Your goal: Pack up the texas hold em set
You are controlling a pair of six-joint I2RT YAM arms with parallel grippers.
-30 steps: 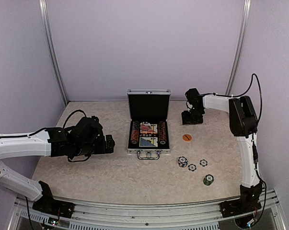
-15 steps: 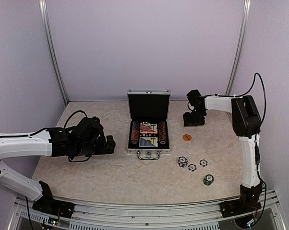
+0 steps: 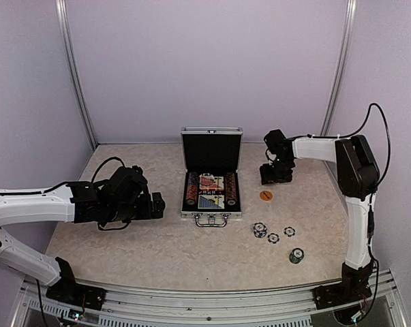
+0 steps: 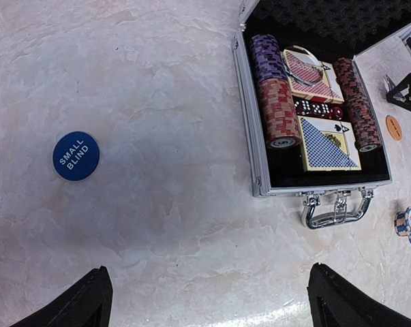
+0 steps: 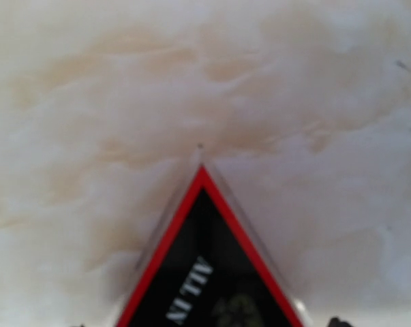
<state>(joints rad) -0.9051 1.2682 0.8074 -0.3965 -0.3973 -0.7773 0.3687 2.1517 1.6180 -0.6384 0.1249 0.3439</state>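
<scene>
Clearance wide across near tabletop; left of case only blue SMALL BLIND disc. Right side busier: orange disc, loose striped chips, green chip near front edge. Case mid-tabletop, open, ribbed silver lid upright, handle facing arms; chip rows, card decks, red dice on black lining. Left jaws spread wide, empty, left of case. Right jaws right of lid, clamped on black red-edged ALL IN triangle.

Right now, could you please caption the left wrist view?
Open left claw over the table, blue SMALL BLIND disc lying outside the open, part-filled aluminium case.
</scene>
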